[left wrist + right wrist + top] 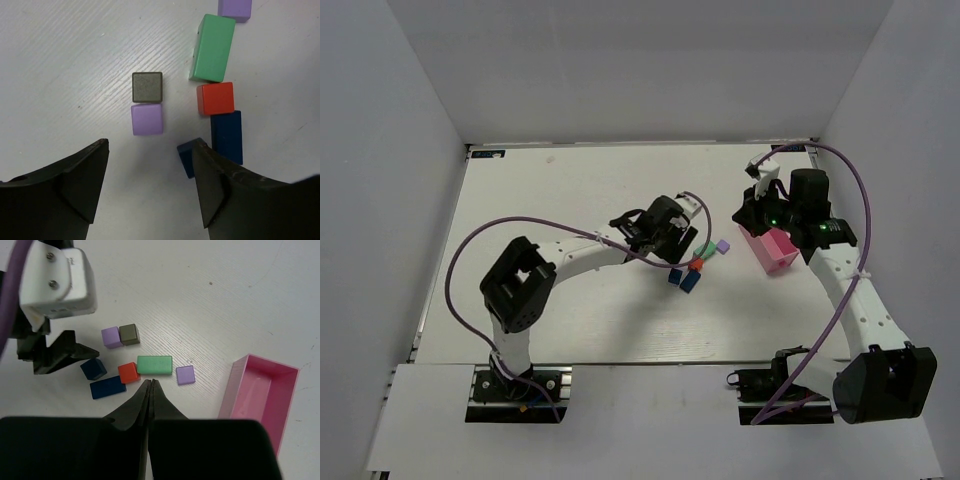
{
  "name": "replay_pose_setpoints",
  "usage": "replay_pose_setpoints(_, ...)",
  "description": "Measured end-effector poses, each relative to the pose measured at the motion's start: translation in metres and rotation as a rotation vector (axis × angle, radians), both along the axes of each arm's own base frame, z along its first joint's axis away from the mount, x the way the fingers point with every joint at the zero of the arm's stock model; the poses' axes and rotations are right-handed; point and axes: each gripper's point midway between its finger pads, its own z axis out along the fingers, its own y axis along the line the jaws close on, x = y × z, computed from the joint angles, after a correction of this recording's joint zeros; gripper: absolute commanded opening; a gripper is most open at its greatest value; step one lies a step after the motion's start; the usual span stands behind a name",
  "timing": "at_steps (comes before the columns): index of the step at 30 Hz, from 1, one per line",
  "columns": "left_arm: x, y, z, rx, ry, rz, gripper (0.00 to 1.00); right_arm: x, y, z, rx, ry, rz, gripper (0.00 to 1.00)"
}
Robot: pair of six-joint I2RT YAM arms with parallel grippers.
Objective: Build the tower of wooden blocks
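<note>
- The left gripper (150, 150), fingers spread, hangs just short of the purple cube (147, 119), which touches the dark brown cube (147, 87). It is probably lined up to straddle it.
- Beside them, the green brick (213, 47), red cube (215, 98) and blue brick (226, 136) lie flat on the table; no tower yet.
- The right gripper (150, 382), fingers pressed together and empty, hovers by the pink tray (231, 390), out of the way.

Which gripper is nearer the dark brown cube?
Left. The left gripper sits open just short of the dark brown cube, a purple cube between; the right gripper is shut, off by the pink tray.
</note>
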Motion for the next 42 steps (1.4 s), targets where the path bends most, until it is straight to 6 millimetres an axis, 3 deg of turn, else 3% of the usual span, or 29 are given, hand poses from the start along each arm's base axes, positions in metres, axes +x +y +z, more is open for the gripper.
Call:
replay_pose_setpoints(7, 0.013, -0.013, -0.016, 0.052, -0.019, 0.018, 0.79, -0.001, 0.001, -0.001, -0.001, -0.006, 0.001, 0.00)
replay_pose_setpoints(21, 0.023, -0.008, -0.045, 0.124, 0.000, 0.050, 0.73, 0.000, 0.001, 0.002, 0.000, -0.022, 0.000, 0.00)
replay_pose_setpoints(27, 0.024, -0.006, -0.058, 0.148, 0.016, 0.051, 0.64, -0.001, 0.001, 0.002, -0.001, -0.022, 0.000, 0.00)
replay_pose_setpoints(34, 0.026, -0.005, -0.060, 0.158, 0.018, 0.049, 0.37, -0.001, 0.001, 0.001, -0.001, -0.021, 0.000, 0.00)
replay_pose_setpoints(42, 0.022, 0.006, -0.057, 0.220, 0.016, 0.002, 0.28, -0.003, 0.000, -0.001, -0.001, -0.017, 0.000, 0.00)
